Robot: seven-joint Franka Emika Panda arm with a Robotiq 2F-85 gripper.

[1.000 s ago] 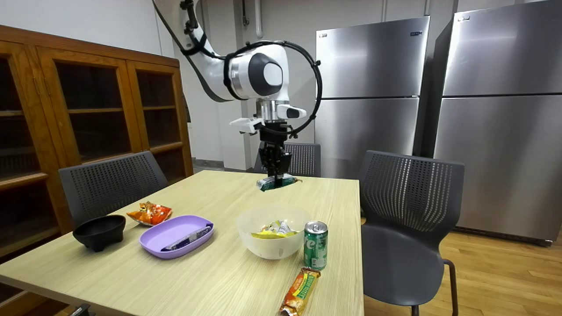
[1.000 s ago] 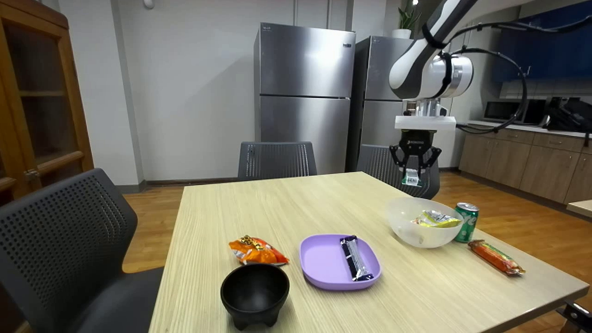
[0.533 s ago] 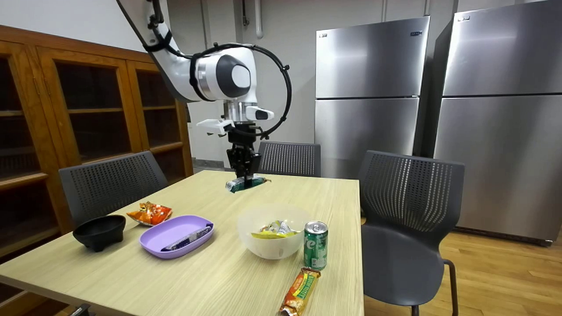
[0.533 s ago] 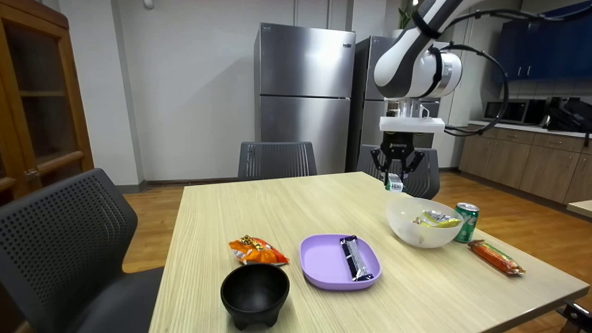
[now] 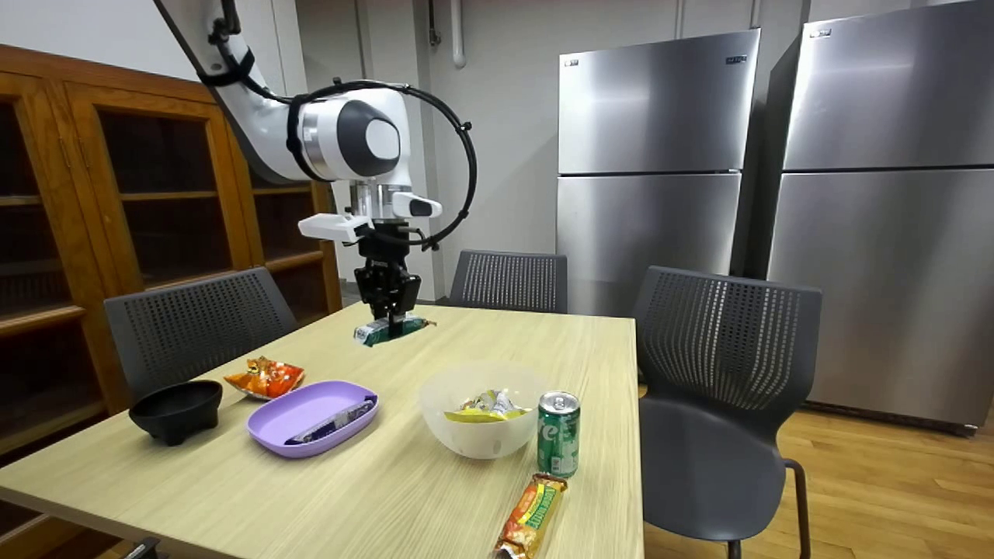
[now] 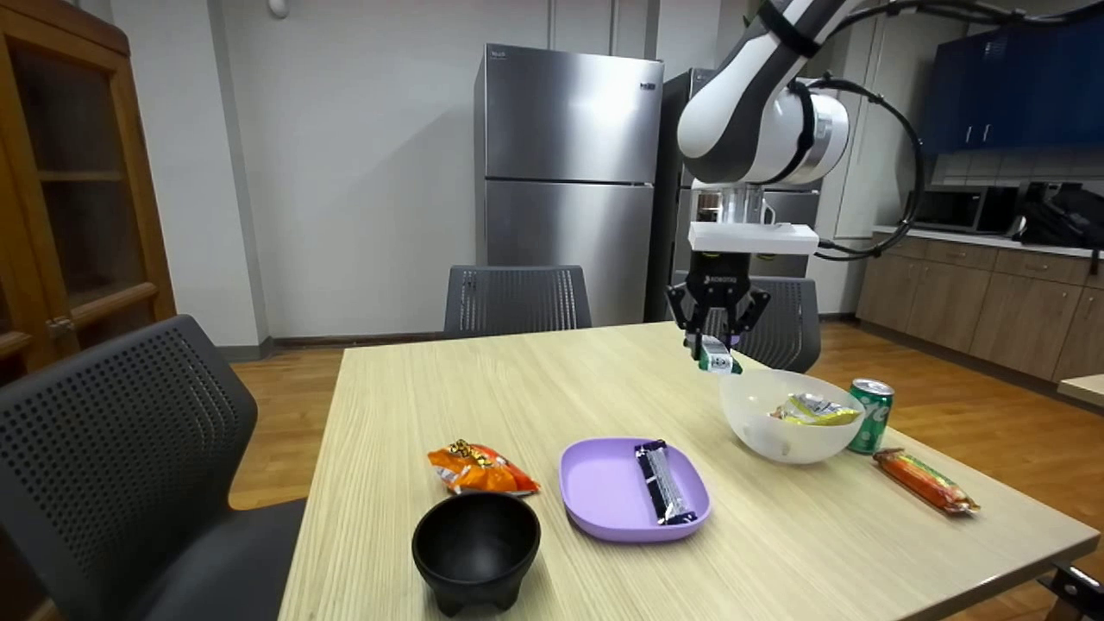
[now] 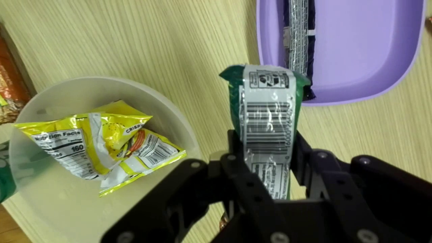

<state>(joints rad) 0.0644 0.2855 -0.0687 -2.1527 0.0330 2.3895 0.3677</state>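
Observation:
My gripper [image 7: 266, 145] is shut on a green-wrapped bar [image 7: 268, 114], its two black fingers against the bar's long sides. The wrapper's white barcode label faces the wrist camera, and the bar's near end is hidden by the gripper. In both exterior views the bar [image 5: 371, 333] hangs above the table, held crosswise under the gripper [image 6: 714, 343]. A purple plate [image 7: 357, 50] with a dark-wrapped bar [image 7: 298, 37] on it appears beyond the held bar's far end. To the left in the wrist view is a translucent bowl [image 7: 180, 116] containing yellow snack packaging [image 7: 108, 145].
A green can [image 5: 558, 439] stands beside the bowl, with an orange-wrapped bar [image 5: 532, 516] lying nearby. An orange snack bag [image 6: 479, 468] and a black footed bowl [image 6: 476, 552] are near the plate. Dark chairs [image 5: 726, 373] surround the table [image 5: 435, 505].
The arm has carried the green bar leftward in both exterior views, toward the plate's side of the table. The grip is unchanged, and the objects on the table have stayed put.

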